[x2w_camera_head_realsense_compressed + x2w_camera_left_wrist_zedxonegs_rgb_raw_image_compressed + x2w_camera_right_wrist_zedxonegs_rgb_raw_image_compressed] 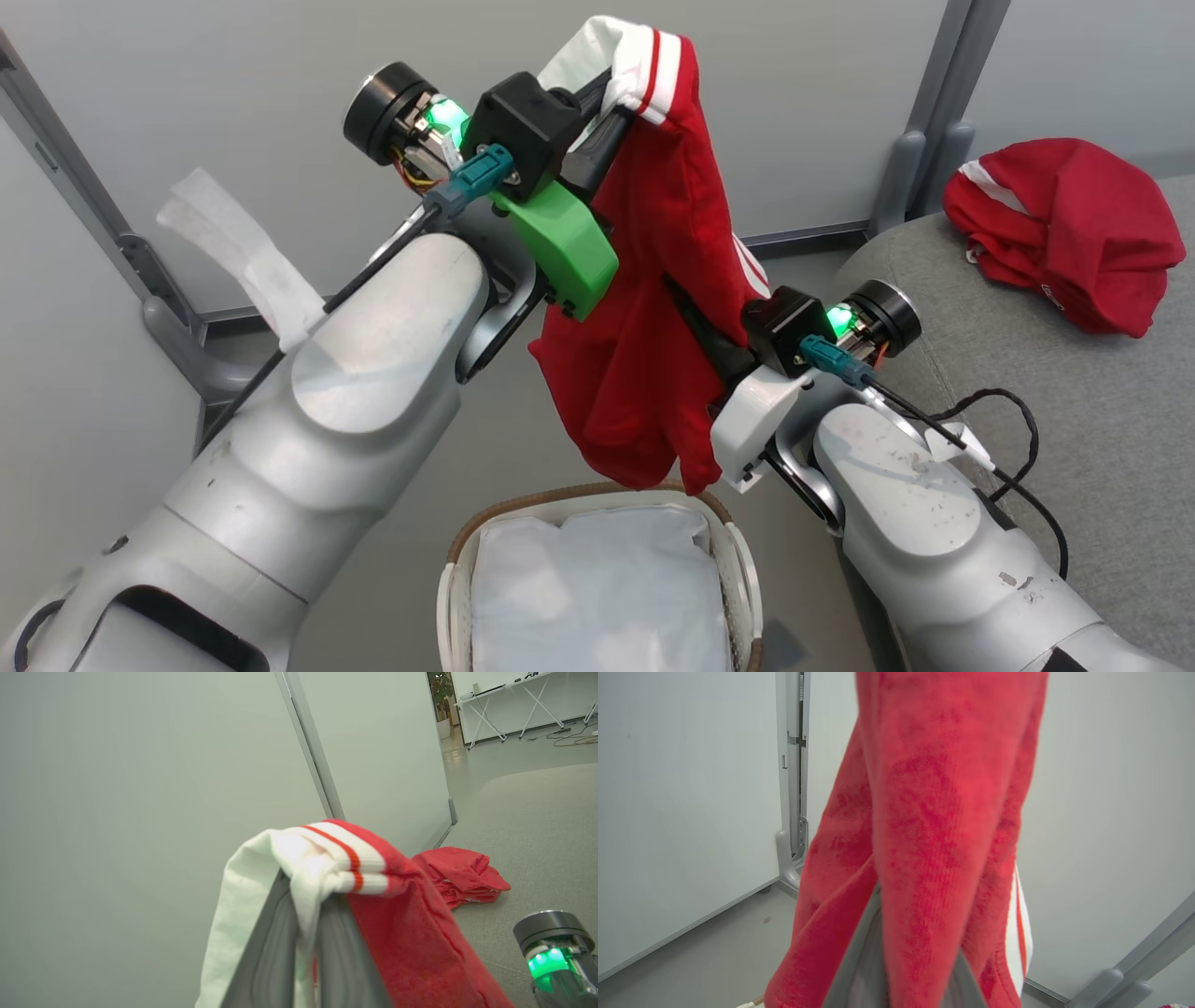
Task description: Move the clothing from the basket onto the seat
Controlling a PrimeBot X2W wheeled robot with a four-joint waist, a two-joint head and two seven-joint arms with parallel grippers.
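Red striped garment (653, 308) is held in the air by both arms, directly above the basket (504, 509). Left jaws are pressed together on the white, red-striped band at the garment's top edge; in the left wrist view the band (345, 858) is seen draped over the two fingers (266, 952). Right jaws are pinched shut lower down on the red cloth (924, 812), which is seen hanging across the right wrist view. The garment's bottom hem is hung just over the basket's far rim. The white liner (597, 597) is seen inside the basket, with no red cloth on it. A crumpled red garment (1064, 233) is laid on the grey seat (1074, 420), right of the basket and well apart from the held piece.
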